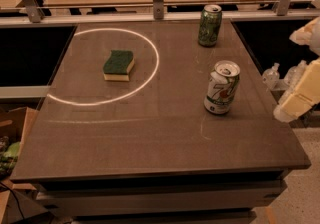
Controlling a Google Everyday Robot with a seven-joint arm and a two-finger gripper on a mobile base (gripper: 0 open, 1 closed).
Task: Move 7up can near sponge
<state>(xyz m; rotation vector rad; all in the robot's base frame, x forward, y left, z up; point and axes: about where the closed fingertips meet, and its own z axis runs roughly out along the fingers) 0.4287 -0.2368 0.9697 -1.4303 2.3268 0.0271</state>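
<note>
Table: dented 7up can, pincer off-edge.

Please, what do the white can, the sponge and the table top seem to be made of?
The 7up can: thin metal, likely aluminium, printed white and green; silver top, dented wall. The sponge: soft yellow foam under a rough dark green scouring layer. The table: smooth brown surface, perhaps laminate; it reflects light faintly. The gripper, at the right edge beside the table, looks like cream plastic.
</note>
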